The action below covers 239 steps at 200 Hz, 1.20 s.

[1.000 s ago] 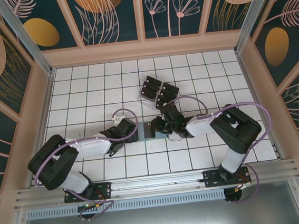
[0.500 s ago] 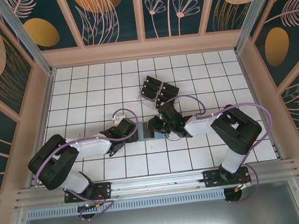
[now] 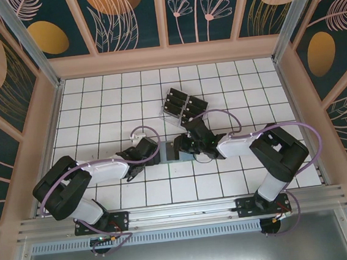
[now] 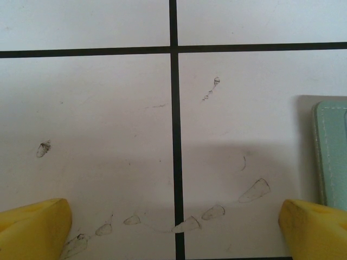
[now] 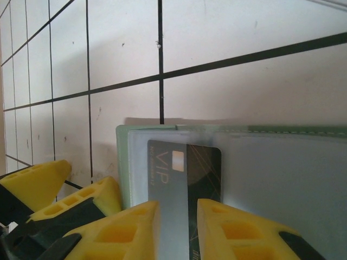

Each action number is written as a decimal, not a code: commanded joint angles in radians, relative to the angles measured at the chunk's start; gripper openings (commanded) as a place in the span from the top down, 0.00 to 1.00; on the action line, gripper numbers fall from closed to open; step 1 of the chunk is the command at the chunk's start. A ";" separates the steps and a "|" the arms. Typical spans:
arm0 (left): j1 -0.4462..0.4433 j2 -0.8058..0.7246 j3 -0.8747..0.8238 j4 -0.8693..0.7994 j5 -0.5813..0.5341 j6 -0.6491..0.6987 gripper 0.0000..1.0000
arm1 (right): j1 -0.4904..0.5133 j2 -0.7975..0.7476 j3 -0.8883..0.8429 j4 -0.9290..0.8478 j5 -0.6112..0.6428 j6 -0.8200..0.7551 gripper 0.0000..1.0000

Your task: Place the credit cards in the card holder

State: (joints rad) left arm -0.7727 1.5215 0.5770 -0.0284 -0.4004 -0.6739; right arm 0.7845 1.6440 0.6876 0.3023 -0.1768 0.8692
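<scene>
Card holder (image 3: pixel 171 152): grey-green, flat on the table (image 3: pixel 97 106) near its middle, slightly toward the near edge, clear sleeve facing up.
Credit card (image 5: pixel 184 173): black, marked VIP, lying at the card holder's sleeve; in or on top, cannot tell.
Right gripper (image 5: pixel 179 233): over the card's near end, fingers a narrow gap apart; pinching or not, cannot tell.
Left gripper (image 4: pixel 173 233): spread wide, low over bare tile, one fingertip just beside the card holder.
Rack (image 3: pixel 182 106): toward the far edge, holding dark cards.
</scene>
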 commanded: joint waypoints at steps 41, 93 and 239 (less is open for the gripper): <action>0.001 0.044 -0.023 0.028 0.021 0.009 0.02 | 0.011 0.048 0.001 -0.021 0.017 -0.009 0.75; 0.001 0.051 -0.031 0.044 0.031 0.009 0.02 | 0.022 0.061 0.009 -0.024 0.018 -0.004 0.74; 0.002 0.049 -0.036 0.056 0.044 0.010 0.02 | 0.057 0.060 0.082 -0.120 0.059 -0.039 0.53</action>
State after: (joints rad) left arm -0.7734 1.5272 0.5686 -0.0013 -0.4061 -0.6739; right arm 0.8345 1.7264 0.7586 0.2714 -0.1730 0.8604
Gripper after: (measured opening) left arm 0.985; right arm 0.455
